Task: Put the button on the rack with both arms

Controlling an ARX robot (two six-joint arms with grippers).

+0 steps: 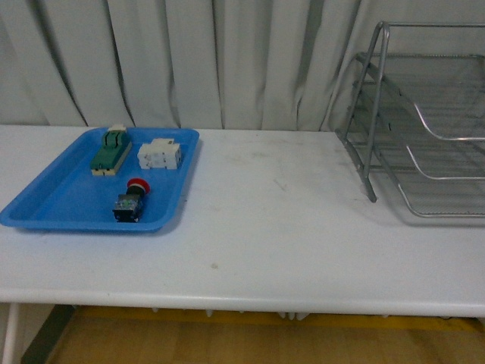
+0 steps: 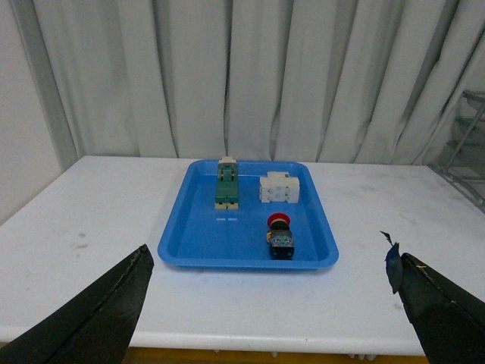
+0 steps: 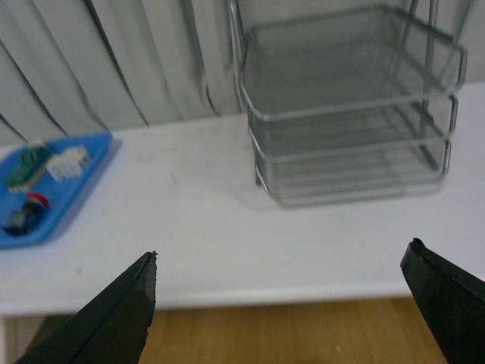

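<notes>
While nothing has been lifted yet, the button (image 1: 131, 199) lies on its side in the blue tray (image 1: 61, 201), toward the tray's near right corner, with its red cap pointing away from the robot and its black body toward it. That puts its long axis roughly near-to-far, leaning a touch to the right. Behind it in the tray sit a green switch (image 1: 111, 149) and a white breaker (image 1: 160, 155), both apart from it.

The left arm is plainly the nearer one. Its wrist camera looks straight across the counter (image 1: 265, 227) at the tray, and the button (image 2: 281, 235) shows ahead, between the left fingers (image 2: 98, 318), which are spread wide and hold nothing. They are held back at the counter's near edge, well apart from the tray (neither arm shows in the front view at all).

Over on the other side, the right fingers (image 3: 447, 296) are also spread wide and empty, aimed at the rack (image 3: 348, 108), which stands at the counter's far right, well apart from the tray. From there the button (image 3: 23, 212) is far off to the side.

My read: the left arm reaches forward and down first, closing across the button's narrow body rather than along its length.
</notes>
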